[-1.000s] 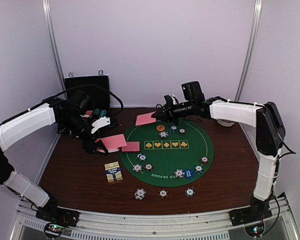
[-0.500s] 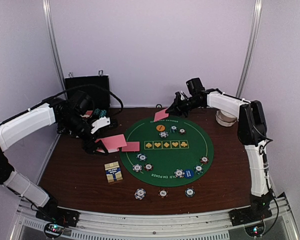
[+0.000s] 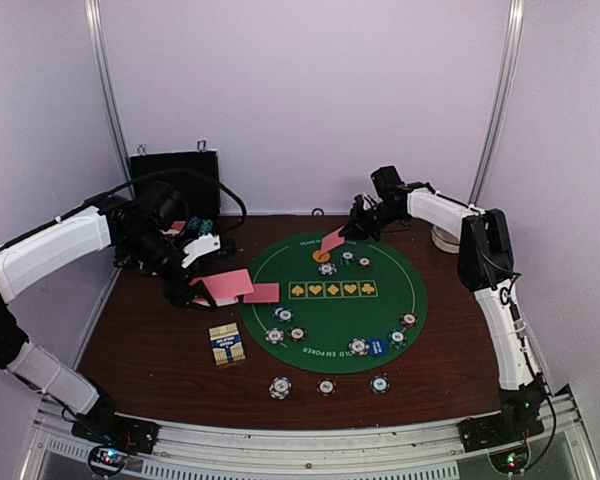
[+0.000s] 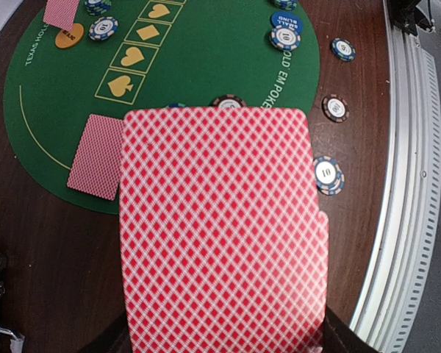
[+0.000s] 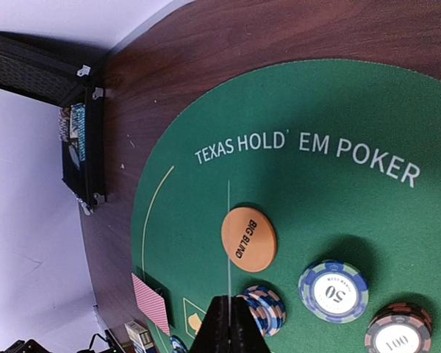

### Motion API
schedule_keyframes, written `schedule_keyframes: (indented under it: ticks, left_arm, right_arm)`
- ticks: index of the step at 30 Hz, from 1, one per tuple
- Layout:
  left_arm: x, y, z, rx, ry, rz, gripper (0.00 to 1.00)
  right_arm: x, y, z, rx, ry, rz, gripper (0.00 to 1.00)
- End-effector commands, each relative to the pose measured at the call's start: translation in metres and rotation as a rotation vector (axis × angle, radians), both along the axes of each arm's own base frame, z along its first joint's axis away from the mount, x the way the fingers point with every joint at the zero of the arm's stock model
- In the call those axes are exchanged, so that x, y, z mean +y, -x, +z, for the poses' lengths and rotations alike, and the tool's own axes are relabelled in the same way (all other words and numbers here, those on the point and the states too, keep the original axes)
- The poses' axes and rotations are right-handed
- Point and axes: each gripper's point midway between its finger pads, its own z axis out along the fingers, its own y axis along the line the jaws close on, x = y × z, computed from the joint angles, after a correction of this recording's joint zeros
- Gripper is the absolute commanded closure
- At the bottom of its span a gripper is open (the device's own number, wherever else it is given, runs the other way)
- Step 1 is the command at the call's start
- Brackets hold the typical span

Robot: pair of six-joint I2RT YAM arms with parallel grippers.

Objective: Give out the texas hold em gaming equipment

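1. Two grippers both pinch cards: the left gripper [image 3: 187,290] clamps a pink deck [image 4: 217,228] that juts from it toward the left edge of the mat [image 3: 390,270].
2. The right gripper [image 3: 352,230] nips one card [image 3: 332,241], which hangs tilted above the mat's far edge, near the orange disc [image 5: 248,239].

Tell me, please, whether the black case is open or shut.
Open: the black case has its lid upright, with chips showing in its base.

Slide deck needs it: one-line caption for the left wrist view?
Held pink-backed cards fill the foreground; one card lies at the green mat's edge, poker chips scattered.
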Motion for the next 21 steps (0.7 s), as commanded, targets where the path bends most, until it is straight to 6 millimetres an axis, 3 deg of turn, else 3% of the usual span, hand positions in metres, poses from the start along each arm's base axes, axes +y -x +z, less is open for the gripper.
schedule_keyframes:
  ticks: [1,5,10,18,21]
  left_arm:
    - [-0.005,-0.003,0.013,-0.031,0.043,-0.025,1.00]
    - [-0.005,-0.003,0.013,-0.031,0.042,-0.025,1.00]
    - [-0.005,-0.003,0.013,-0.034,0.040,-0.024,1.00]
    - [-0.003,-0.002,0.013,-0.035,0.037,-0.023,1.00]
    - [-0.003,-0.002,0.012,-0.035,0.035,-0.022,1.00]
  right_arm:
    - [-0.014,-0.006,-0.010,-0.018,0.070,-0.001,0.94]
    - [-0.021,-0.005,-0.013,-0.019,0.113,0.014,0.80]
    - [-0.027,-0.004,-0.003,-0.044,0.157,0.023,0.69]
    - [-0.046,-0.001,0.038,-0.127,0.254,-0.003,0.51]
    - [-0.041,0.011,0.059,-0.163,0.243,0.006,0.42]
